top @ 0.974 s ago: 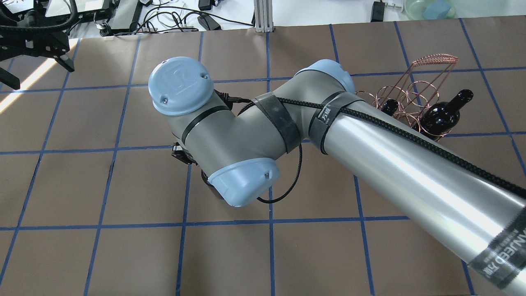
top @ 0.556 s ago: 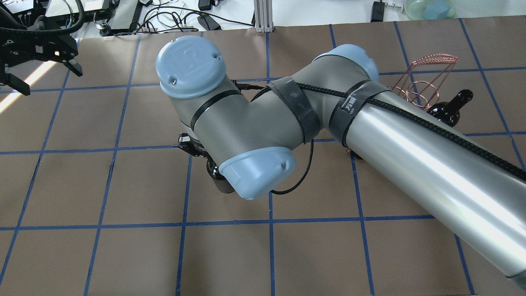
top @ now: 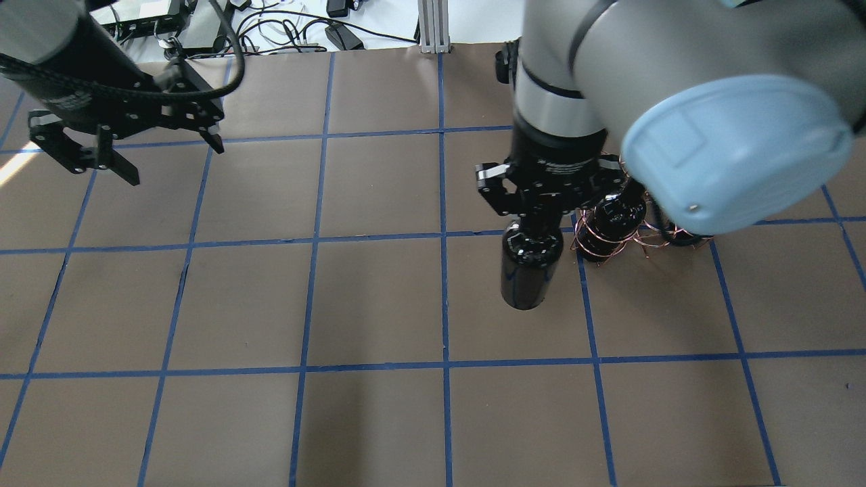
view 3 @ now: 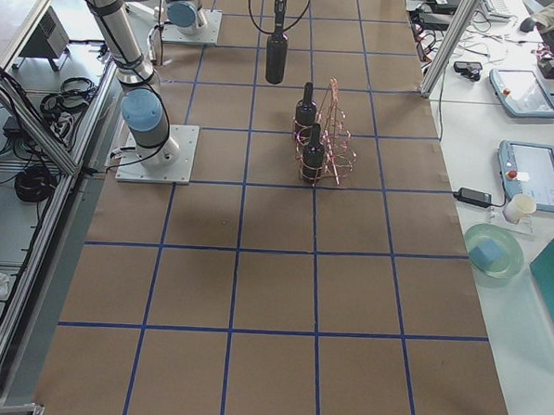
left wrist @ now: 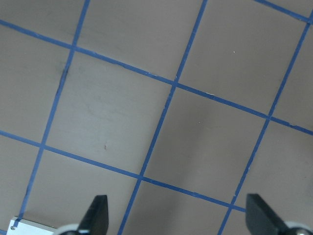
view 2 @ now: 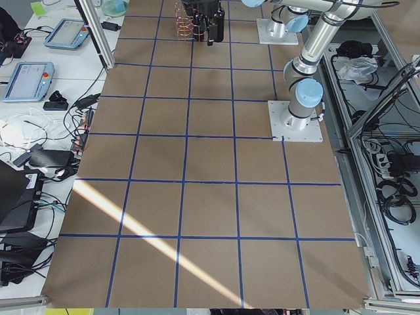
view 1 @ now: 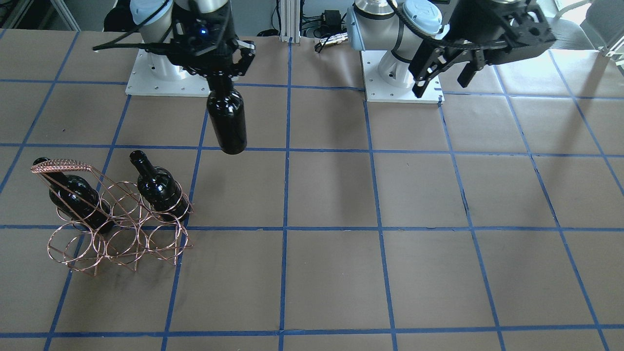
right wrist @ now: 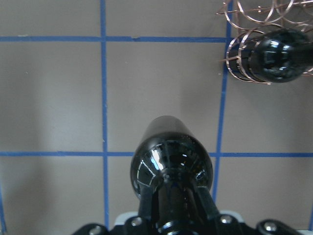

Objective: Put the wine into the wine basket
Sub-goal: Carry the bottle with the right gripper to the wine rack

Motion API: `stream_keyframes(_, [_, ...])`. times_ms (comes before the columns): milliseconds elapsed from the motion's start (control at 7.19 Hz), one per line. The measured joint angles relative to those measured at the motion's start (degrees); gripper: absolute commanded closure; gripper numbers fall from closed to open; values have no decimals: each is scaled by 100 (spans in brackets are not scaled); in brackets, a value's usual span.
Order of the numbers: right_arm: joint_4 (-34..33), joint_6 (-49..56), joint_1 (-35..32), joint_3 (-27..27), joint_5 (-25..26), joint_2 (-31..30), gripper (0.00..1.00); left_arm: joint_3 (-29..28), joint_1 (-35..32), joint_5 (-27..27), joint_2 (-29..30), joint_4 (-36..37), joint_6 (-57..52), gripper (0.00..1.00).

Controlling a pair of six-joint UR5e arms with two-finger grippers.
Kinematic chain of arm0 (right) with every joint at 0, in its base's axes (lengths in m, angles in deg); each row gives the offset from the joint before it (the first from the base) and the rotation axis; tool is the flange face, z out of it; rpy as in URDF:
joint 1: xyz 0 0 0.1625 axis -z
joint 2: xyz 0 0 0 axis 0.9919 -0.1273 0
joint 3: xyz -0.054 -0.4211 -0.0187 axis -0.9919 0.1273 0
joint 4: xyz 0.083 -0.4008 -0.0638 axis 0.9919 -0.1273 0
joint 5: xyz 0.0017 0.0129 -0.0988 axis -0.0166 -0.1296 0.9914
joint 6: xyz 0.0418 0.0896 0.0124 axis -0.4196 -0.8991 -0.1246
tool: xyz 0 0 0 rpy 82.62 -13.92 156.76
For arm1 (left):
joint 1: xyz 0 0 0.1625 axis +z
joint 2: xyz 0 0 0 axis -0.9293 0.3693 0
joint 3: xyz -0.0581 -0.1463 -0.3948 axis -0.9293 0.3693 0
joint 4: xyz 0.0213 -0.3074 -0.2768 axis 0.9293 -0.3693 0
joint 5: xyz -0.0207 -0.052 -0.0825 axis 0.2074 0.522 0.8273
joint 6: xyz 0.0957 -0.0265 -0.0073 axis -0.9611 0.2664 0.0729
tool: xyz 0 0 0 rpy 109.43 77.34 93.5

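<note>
My right gripper is shut on the neck of a glossy black wine bottle, which hangs upright above the table. It also shows in the overhead view and the right wrist view. The copper wire wine basket stands on the table beside and apart from the held bottle. It holds two alike bottles in its rings. In the overhead view my right arm hides most of the basket. My left gripper is open and empty, far off over bare table.
The brown table carries a blue tape grid. The two arm bases sit at the robot's side. Cables and devices lie beyond the far table edge. Several basket rings are empty.
My right arm has swung across the overhead view toward the basket, carrying the bottle with it. My left gripper has moved further in over the table.
</note>
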Motion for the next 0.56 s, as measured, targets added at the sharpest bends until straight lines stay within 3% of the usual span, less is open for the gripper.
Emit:
stream_keyframes(278, [259,1608,1116,-2,290,-248,100,68,-268,-289,97,260,-410,0])
stream_keyframes(556, [125,2664,2043,-11,262,-309,100,85,-286,-392,210,332,-1134,0])
